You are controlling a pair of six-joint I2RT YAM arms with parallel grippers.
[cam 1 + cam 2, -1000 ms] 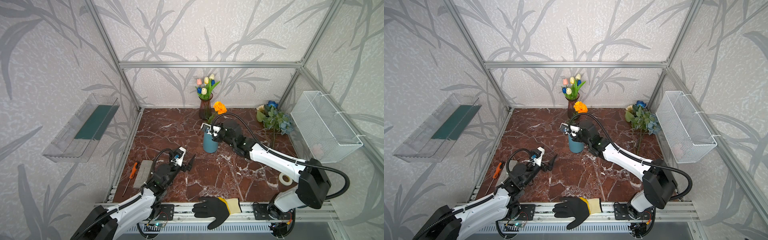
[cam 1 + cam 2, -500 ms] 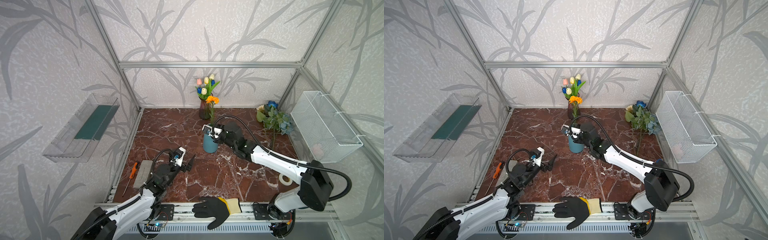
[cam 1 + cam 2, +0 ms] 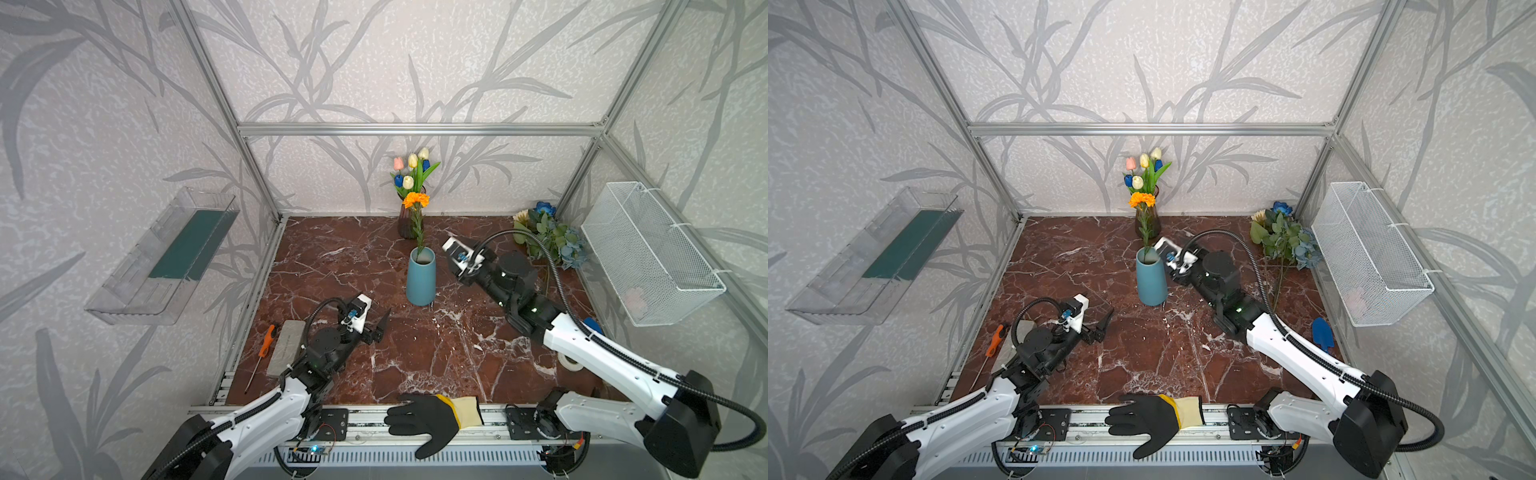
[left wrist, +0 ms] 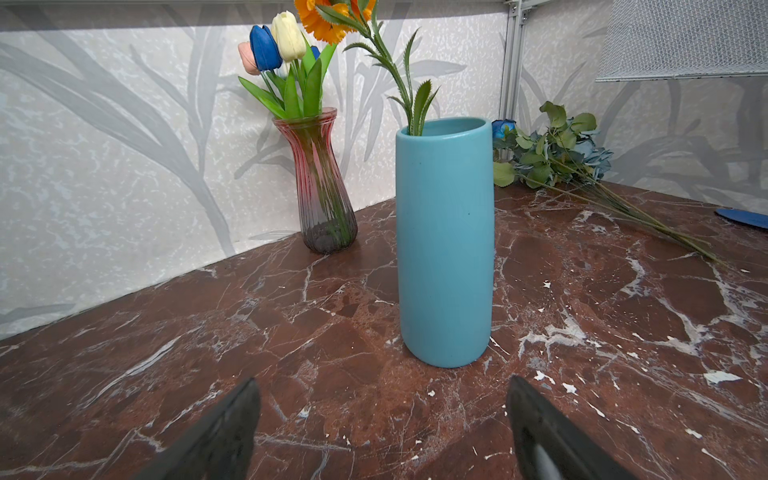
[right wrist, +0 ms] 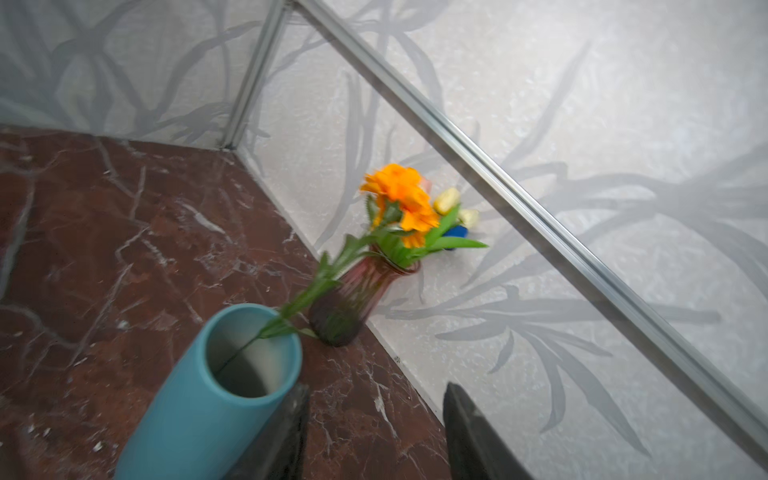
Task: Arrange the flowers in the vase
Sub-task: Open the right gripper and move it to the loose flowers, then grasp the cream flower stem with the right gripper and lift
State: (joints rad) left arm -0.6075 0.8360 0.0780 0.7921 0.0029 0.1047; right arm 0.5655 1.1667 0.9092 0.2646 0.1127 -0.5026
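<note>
A tall blue vase (image 3: 420, 276) (image 4: 444, 245) stands mid-table. An orange marigold (image 3: 415, 199) (image 5: 401, 203) has its stem inside it and leans toward the back wall. My right gripper (image 5: 374, 415) is open and empty, above the vase rim and off to its right, the fingers clear of the vase wall. More flowers (image 3: 548, 237), blue roses and a cream daisy among green leaves, lie in the back right corner. My left gripper (image 4: 382, 386) (image 3: 376, 328) hovers open and empty in front of the vase, apart from it.
A glass vase (image 3: 405, 222) of tulips (image 3: 411, 170) stands at the back wall behind the blue vase. An orange screwdriver (image 3: 266, 340) and grey block (image 3: 284, 347) lie front left, a black glove (image 3: 428, 419) on the front rail, a tape roll (image 3: 569, 361) front right. A wire basket (image 3: 648, 253) hangs right.
My right gripper opened and let go of the marigold, which now stands free in the blue vase. The gripper drew back a little to the right. The left arm stayed still.
</note>
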